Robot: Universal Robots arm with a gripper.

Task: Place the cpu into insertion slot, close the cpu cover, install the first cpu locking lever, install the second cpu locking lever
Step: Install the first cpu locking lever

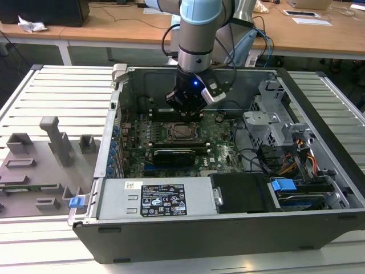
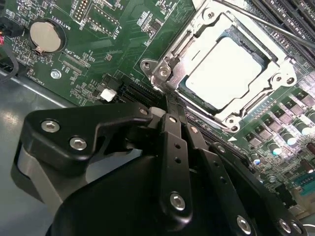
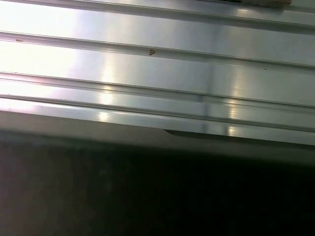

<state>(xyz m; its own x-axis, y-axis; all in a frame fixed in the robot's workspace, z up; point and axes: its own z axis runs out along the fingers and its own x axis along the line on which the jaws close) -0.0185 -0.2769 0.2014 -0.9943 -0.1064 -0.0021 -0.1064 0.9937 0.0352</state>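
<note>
Sitting on slatted metal table, open computer case; wooden desks behind; pincer together.

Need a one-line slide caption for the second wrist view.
Gripper beside the insertion slot, cpu seated under the closed cpu cover.

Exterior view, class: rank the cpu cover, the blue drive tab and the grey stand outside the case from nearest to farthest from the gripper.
1. cpu cover: on the motherboard, just below the gripper.
2. Blue drive tab: in the case's front corner, toward the exterior view's right.
3. Grey stand: outside the case on the slatted table, toward the exterior view's left.
</note>
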